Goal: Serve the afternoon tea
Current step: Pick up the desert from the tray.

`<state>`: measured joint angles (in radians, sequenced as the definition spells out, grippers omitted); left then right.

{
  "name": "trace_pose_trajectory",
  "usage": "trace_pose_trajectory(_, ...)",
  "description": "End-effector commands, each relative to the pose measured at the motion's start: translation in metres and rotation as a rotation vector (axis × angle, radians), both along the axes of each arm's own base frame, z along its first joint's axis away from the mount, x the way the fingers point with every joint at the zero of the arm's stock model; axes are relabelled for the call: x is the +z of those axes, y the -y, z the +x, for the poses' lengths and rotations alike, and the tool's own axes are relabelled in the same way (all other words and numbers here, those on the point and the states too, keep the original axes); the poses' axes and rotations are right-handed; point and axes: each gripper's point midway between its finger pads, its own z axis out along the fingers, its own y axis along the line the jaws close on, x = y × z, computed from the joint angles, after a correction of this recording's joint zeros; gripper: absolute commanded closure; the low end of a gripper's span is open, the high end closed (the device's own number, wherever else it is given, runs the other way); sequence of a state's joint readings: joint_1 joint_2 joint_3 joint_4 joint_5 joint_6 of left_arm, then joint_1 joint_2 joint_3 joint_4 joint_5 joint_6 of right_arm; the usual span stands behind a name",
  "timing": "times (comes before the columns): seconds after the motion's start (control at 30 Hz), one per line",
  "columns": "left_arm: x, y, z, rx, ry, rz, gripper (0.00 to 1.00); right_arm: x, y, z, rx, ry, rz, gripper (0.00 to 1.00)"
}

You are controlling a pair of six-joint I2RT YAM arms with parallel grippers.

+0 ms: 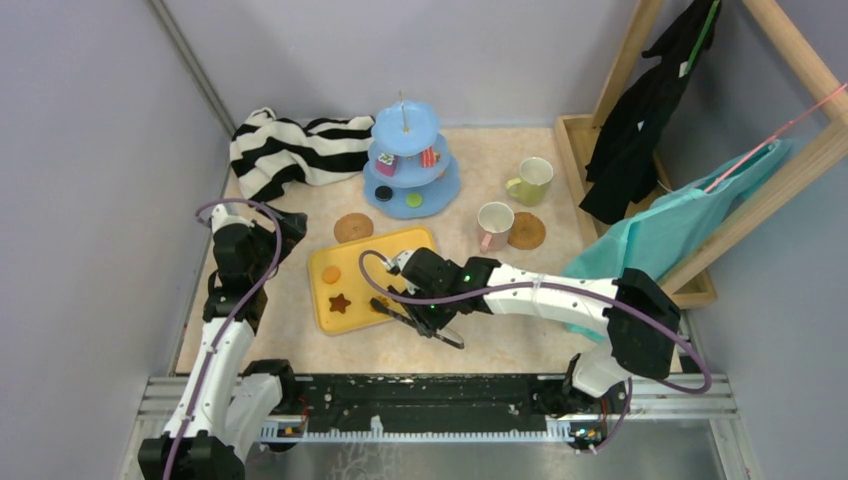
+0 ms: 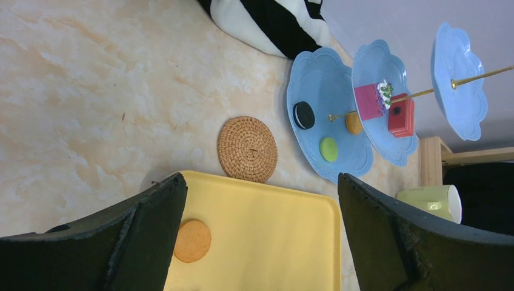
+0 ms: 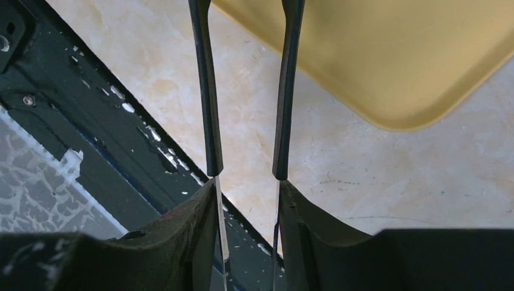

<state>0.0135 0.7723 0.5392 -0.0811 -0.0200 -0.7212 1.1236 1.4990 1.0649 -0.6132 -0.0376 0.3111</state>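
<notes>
A yellow tray (image 1: 385,258) holds an orange round cookie (image 1: 331,274) and a brown star cookie (image 1: 340,302). My right gripper (image 1: 424,312) is shut on black-tipped tongs (image 1: 392,309) at the tray's near right corner; the tong arms (image 3: 209,91) stand apart and reach over the tray (image 3: 394,60). My left gripper (image 1: 243,252) hangs open left of the tray, nothing between its fingers (image 2: 151,212). The light-blue three-tier stand (image 1: 440,190) carries cookies and cake slices (image 2: 368,101). The pink-handled cup (image 1: 494,225) and yellow-green cup (image 1: 530,180) stand beside one cork coaster (image 1: 526,231); another coaster (image 1: 353,227) lies above the tray.
A black-and-white striped cloth (image 1: 295,150) lies at the back left. A wooden rack (image 1: 700,200) with a black garment (image 1: 640,110) and a teal one (image 1: 680,225) fills the right side. The metal rail (image 1: 430,405) runs along the near edge.
</notes>
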Motion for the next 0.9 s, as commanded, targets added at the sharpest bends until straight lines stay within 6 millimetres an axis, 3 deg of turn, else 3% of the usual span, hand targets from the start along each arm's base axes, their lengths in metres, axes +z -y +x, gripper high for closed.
trace_pose_trajectory(0.0,0.001,0.001,0.002,-0.011,0.020,0.002,0.01,0.011,-0.014,-0.006,0.027,0.003,0.061,0.61)
trace_pose_trajectory(0.87,0.002,0.002,0.003,-0.014,0.025,-0.006,0.01,-0.003,-0.024,0.003,0.061,0.021,-0.072,0.61)
